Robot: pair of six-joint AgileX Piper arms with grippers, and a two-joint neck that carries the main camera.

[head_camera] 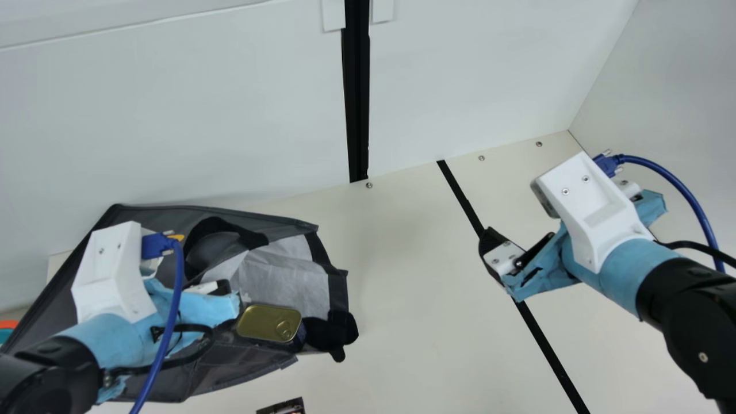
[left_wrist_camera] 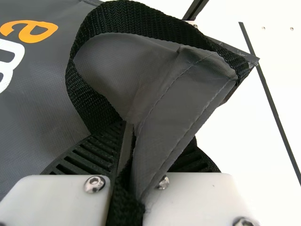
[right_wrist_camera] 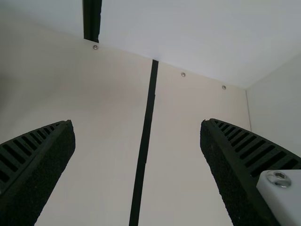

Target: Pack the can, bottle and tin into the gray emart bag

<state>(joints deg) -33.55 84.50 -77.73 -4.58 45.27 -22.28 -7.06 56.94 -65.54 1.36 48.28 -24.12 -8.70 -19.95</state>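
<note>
Lower left in the main view, the left gripper (left_wrist_camera: 128,134) pinches the gray emart bag (left_wrist_camera: 42,89), likely steadying it for the tin (head_camera: 269,322) at its mouth. The right gripper (right_wrist_camera: 136,123) moves, fingers apart.

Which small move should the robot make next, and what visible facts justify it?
I'd draw the open right tool away from the bag, to the right: the tin lies near the mouth's edge, while the left tool grips the bag's fabric, likely steadying it.
</note>
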